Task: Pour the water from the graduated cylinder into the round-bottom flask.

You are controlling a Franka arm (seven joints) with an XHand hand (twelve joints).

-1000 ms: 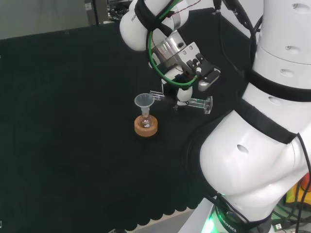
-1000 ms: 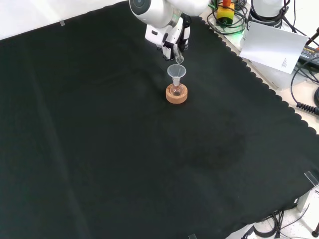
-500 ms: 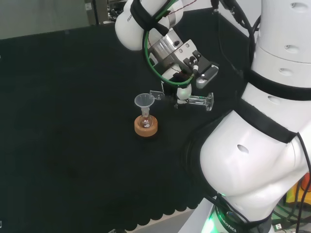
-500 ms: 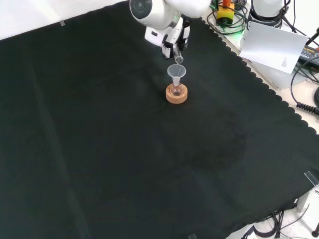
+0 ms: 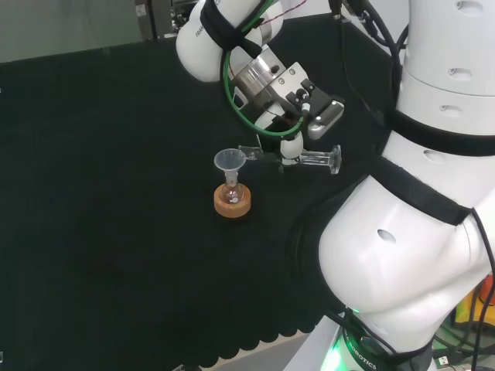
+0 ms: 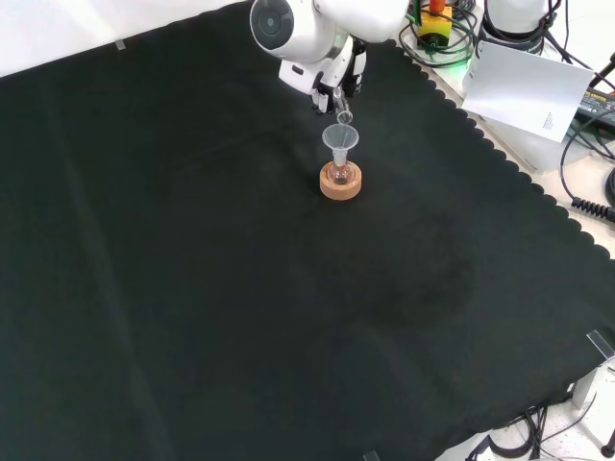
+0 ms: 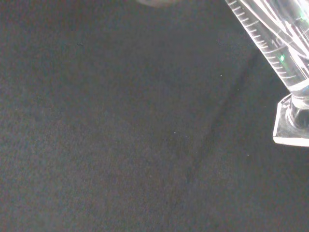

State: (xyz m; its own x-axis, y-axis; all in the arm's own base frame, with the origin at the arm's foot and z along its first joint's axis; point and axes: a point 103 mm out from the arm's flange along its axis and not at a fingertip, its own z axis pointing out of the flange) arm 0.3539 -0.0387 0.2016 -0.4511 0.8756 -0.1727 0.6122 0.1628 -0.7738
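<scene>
The robot hand is clamped on the graduated cylinder, held nearly level, mouth at the funnel atop the round-bottom flask on its cork ring. Over 1 second the cylinder's base end rose, so pouring seems underway.

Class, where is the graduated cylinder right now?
In the head view, the graduated cylinder lies almost level in the hand, its mouth over the funnel on its left.
</scene>
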